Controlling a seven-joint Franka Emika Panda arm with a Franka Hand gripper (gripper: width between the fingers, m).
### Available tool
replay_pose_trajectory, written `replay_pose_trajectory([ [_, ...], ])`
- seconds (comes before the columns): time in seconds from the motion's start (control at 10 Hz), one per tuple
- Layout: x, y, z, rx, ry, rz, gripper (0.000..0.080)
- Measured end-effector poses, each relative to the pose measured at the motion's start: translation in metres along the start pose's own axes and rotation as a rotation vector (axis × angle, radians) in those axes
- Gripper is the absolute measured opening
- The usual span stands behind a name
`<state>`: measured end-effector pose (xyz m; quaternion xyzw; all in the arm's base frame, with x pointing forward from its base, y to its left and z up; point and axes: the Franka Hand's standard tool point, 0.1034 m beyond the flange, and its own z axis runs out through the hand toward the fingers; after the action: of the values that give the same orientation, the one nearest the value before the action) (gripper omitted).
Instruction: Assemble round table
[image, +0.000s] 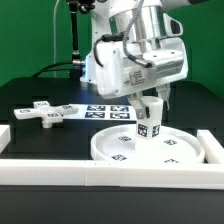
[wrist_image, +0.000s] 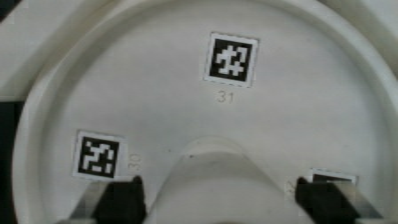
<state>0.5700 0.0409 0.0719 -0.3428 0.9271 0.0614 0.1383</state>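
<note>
Three white plastic parts sit on the dark worktop (image: 55, 140), and all look smooth and hard. Farthest to the exterior view's left lies the cross-shaped base piece (image: 45, 113). It is flat, with four short arms and small black-and-white square tags on top. Next to it, further back, is the marker board (image: 110, 111), a thin flat sheet with square tags on it. Then comes the big round disc (image: 150, 152), lying flat near the front like a plate, with a low raised rim all the way round. Little tags (wrist_image: 231, 58) sit on its smooth floor, and the wrist view shows two of them clearly. The short leg (image: 150, 127) stands upright at the middle of the disc. It is a stubby round post with tags on its side. The robot's hand (image: 152, 106) comes down at a slight tilt over the leg. Its two dark fingers (wrist_image: 118, 196) are pressed in against the leg, one on each side, so the hand grips it near the top. Long white rails (image: 110, 172) with square edges run along the front and both ends of the worktop. The disc lies just behind the front rail.
</note>
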Motion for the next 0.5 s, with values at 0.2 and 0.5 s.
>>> replay_pose_trajectory([
  [0.2,0.0005,-0.0026,-0.0008,0.006,-0.005,0.071,0.0410],
  [0.5,-0.0011,-0.0018,-0.0005,0.006,-0.018,0.100,0.0410],
])
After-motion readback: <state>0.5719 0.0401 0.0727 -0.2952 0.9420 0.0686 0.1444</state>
